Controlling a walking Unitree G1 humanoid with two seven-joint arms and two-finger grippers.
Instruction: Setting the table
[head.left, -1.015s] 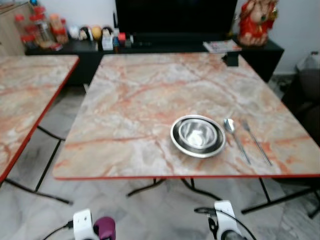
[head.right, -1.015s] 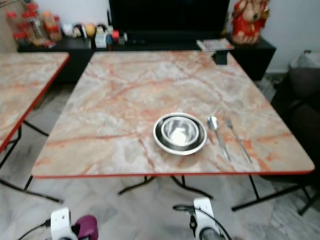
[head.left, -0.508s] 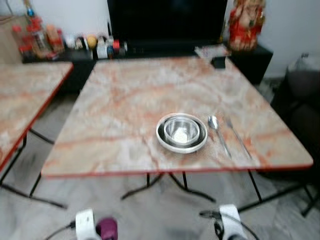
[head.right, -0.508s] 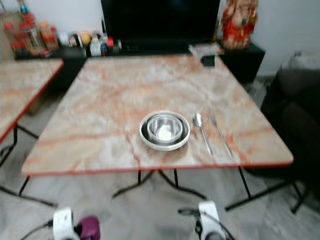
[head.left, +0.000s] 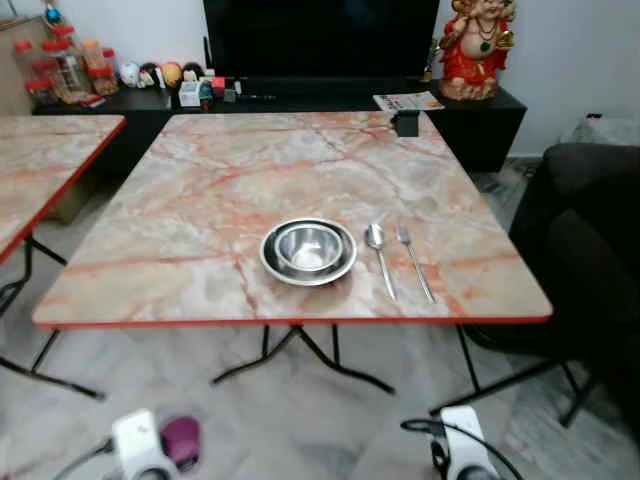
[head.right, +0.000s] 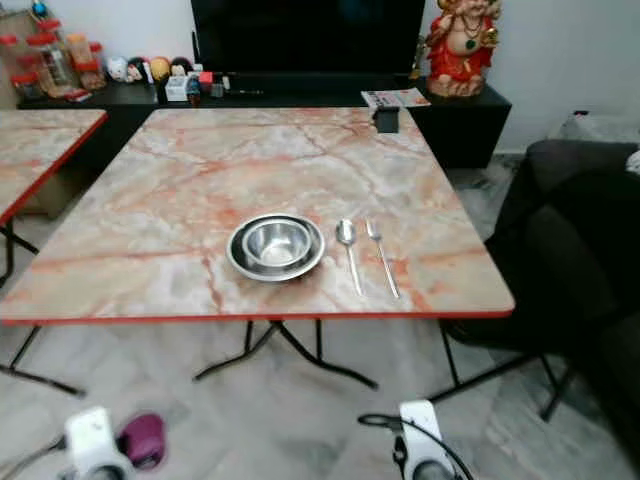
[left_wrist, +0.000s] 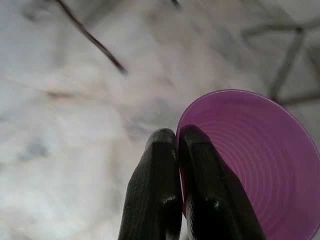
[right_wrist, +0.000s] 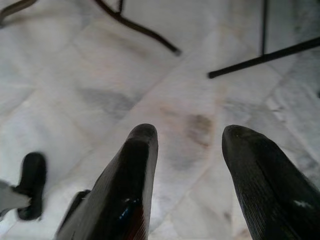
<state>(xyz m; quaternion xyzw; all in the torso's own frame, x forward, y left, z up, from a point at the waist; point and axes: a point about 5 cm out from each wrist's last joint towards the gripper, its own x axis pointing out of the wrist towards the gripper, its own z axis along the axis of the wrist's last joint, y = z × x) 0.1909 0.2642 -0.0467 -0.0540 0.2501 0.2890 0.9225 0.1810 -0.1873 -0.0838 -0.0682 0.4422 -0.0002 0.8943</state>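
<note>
- Since a second ago the whole view is sliding and sharpening, which is the camera moving; the place setting is lying on the table just as it was.
- Marble-patterned table (head.left: 200, 200) is standing ahead, carrying a steel bowl (head.left: 308, 248) nested in a plate (head.left: 272, 268), with a spoon (head.left: 379, 258) and fork (head.left: 415, 263) just beside it on the robot's right.
- Left gripper (left_wrist: 176, 145) is hanging low over the floor, its fingers (left_wrist: 155, 185) pinching the rim of a purple plastic cup (left_wrist: 255, 165), one inside the wall, one outside.
- That cup is looking light, thin and easily squashed; a rim pinch is probably adequate but prone to swinging.
- Right gripper (right_wrist: 190, 137) is hanging idle, spread wide and holding nothing.
</note>
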